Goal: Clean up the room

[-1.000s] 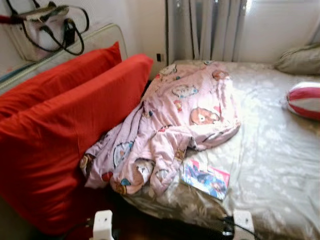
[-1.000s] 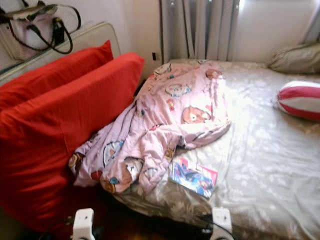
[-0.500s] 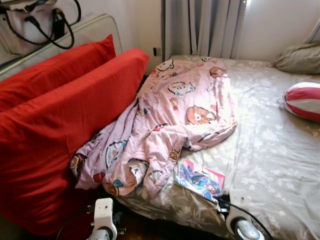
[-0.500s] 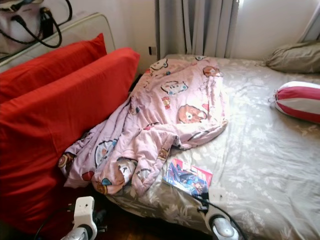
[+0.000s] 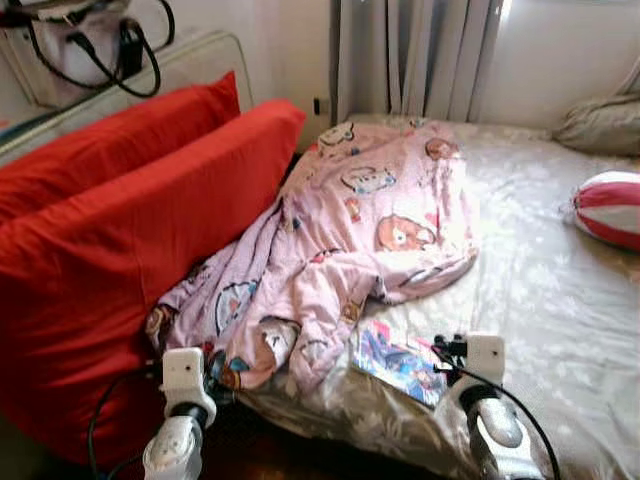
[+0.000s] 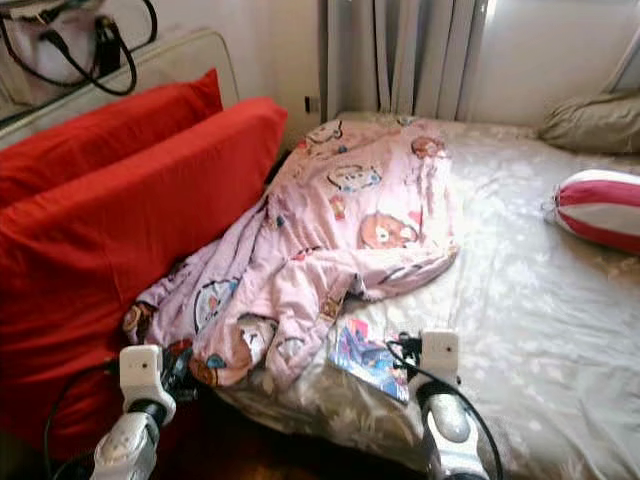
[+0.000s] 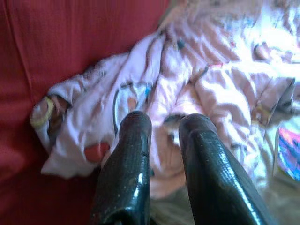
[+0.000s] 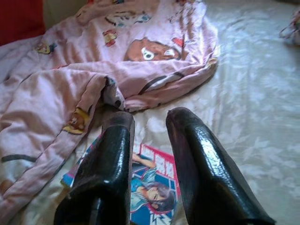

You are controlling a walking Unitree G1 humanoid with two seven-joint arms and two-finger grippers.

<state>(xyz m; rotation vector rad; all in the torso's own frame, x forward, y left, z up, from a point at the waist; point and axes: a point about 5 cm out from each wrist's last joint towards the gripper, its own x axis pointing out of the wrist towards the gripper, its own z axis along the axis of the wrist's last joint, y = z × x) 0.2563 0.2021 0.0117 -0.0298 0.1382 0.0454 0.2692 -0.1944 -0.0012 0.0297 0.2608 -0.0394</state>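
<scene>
While right gripper [image 8: 147,119] hovers, slightly parted | comic book [image 5: 405,357]: cover text unreadable | left gripper [image 7: 164,123] likewise

No readable text anywhere — comic book [image 8: 152,187] cover lettering too blurry, blanket [image 5: 340,240] print just cartoons.

You're in a home bedroom: a bed [image 5: 560,300] with rumpled pink blanket [image 5: 350,240] at centre, pillows [image 5: 605,122] upper right, curtains [image 5: 415,55] along the top
</scene>
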